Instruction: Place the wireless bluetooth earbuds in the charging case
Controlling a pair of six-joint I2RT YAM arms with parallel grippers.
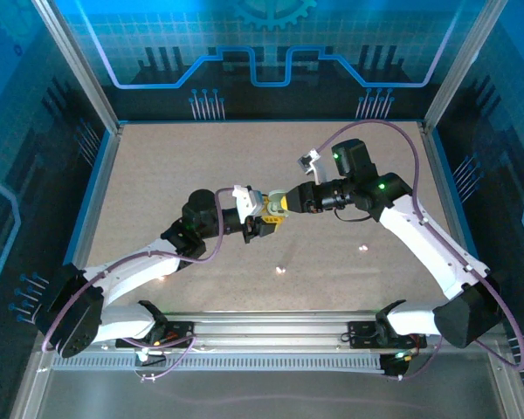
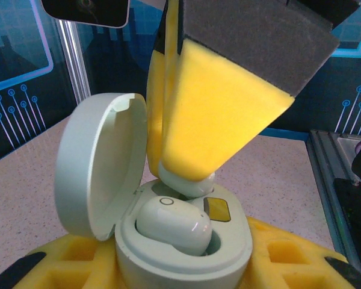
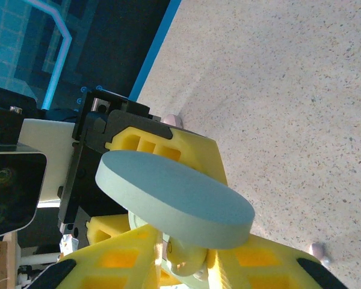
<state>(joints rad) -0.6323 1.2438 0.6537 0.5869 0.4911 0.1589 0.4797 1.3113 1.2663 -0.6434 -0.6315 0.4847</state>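
Right gripper (image 2: 168, 161) hangs in from 12 o'clock in the left wrist view. Its 2 yellow fingertips are drawn close, with an earbud (image 2: 189, 180) at their tips. We can't tell whether they pinch it or merely rest on it. That earbud touches the far side of the case (image 2: 231, 250) and sits high, not bedded. A 2nd earbud (image 2: 174, 227) lies snug in the near socket. The lid (image 2: 99, 162) stands open at 9 o'clock of the case. Left gripper (image 2: 180, 268) is clamped on the case, a yellow pad on either side. From above, we see both grippers meeting tip to tip over the table (image 1: 201, 166), the arms running back to 7 and 5 o'clock. 2 pale bits lie on the table: a bit (image 1: 280, 270) at 6 o'clock of the grippers, another bit (image 1: 362, 249) at 4 o'clock.
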